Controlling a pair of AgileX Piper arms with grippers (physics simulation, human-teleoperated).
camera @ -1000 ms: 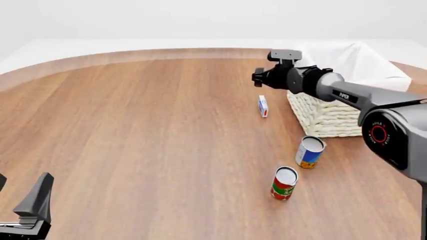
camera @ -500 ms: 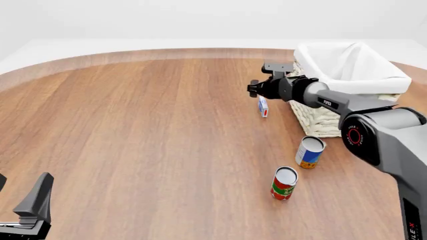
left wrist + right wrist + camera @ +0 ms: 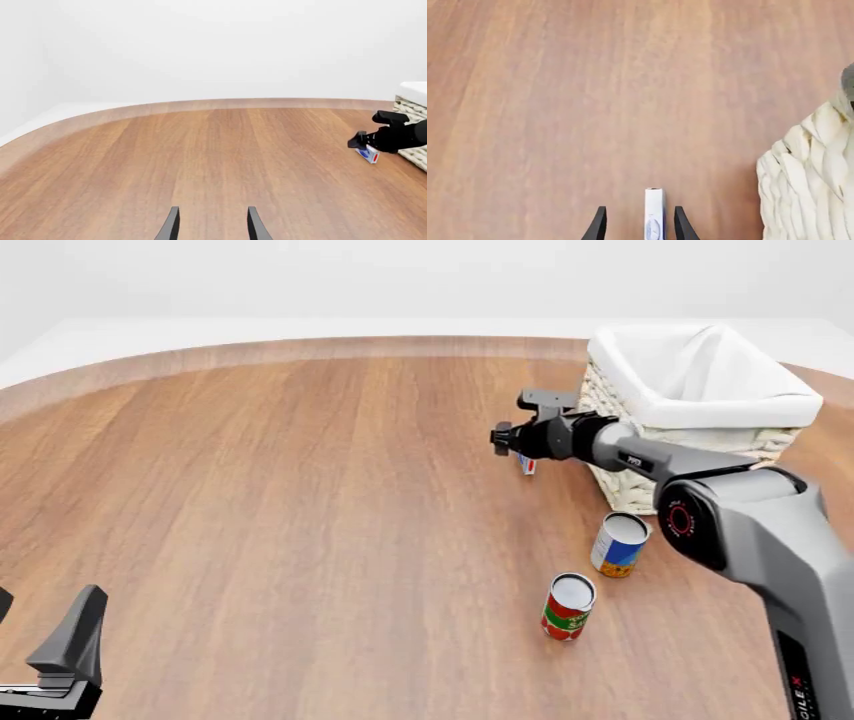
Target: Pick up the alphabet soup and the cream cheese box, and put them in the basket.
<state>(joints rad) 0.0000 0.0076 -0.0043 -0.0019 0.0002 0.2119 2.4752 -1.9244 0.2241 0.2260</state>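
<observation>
Right claw (image 3: 639, 227), in its wrist view, is spread with the cream cheese box (image 3: 654, 212) standing on edge between the fingers, long axis along them. Front view: the box (image 3: 529, 464) stands just beside the basket (image 3: 627, 465). Left claw (image 3: 212, 226) is spread too, well apart.

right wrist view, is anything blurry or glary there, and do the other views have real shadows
Right wrist view: somewhat blurry, no glare; the cream cheese box stands edge-on between the right hand fingers, basket weave soft. Front view: flat, even light, only faint soft shadows under the alphabet soup and the red and green can. Left wrist view: sharp, plain white backdrop, no glare.
</observation>
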